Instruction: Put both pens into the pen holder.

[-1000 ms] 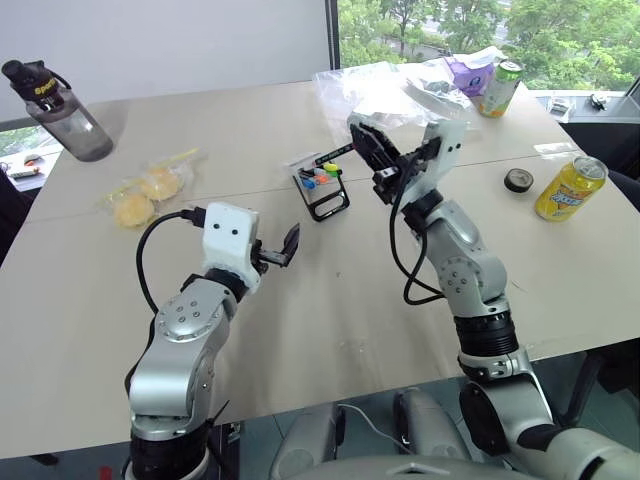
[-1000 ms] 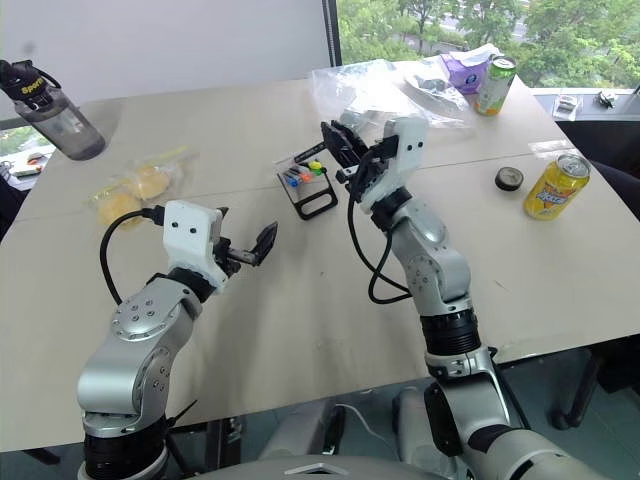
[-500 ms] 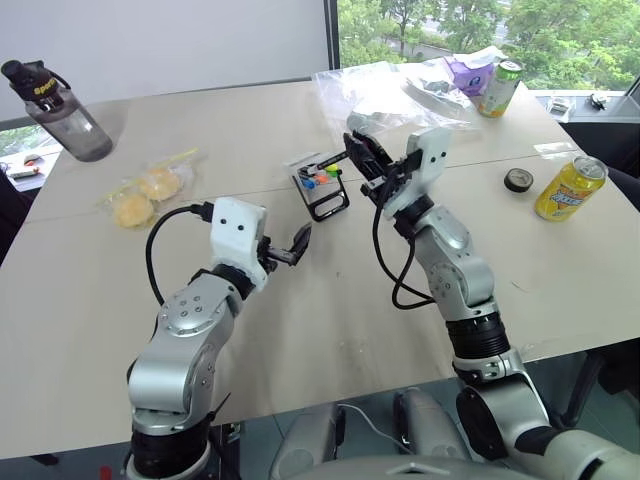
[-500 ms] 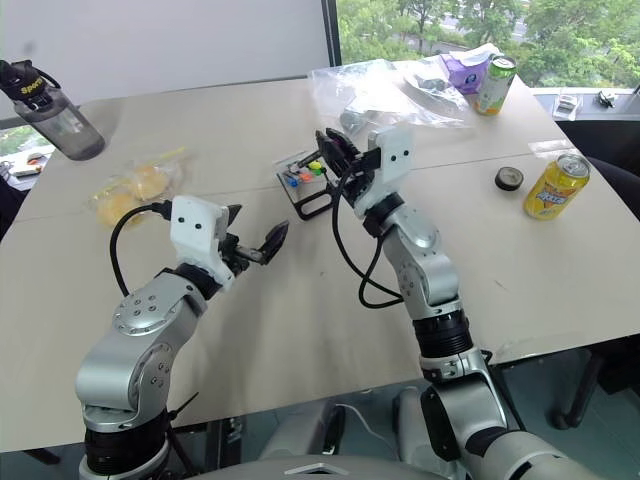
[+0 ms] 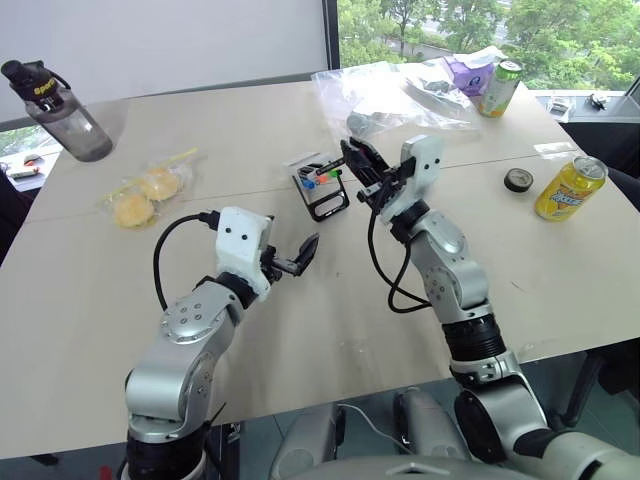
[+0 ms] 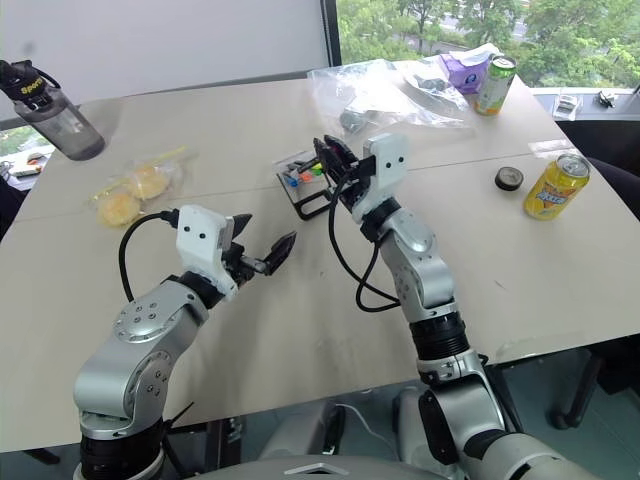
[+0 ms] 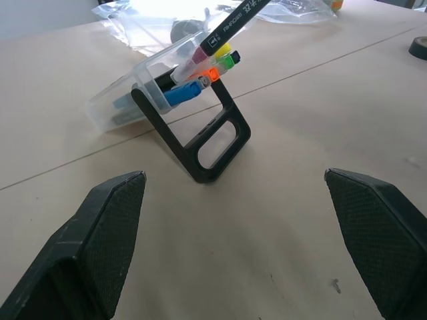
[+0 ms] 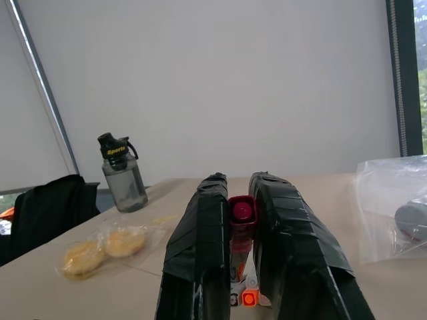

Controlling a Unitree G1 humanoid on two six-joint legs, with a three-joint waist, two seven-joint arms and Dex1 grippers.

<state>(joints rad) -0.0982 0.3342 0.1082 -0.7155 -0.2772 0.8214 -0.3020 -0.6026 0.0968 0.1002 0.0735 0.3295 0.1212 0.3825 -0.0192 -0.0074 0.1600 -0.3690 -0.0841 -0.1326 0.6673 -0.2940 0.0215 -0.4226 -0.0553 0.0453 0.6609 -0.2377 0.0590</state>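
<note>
Right wrist view, pen clamped in right hand

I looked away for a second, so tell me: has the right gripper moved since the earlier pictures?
Yes. The right gripper, shut on the magenta-capped pen, has come down and leftward toward the pen holder, away from the yellow can.
</note>
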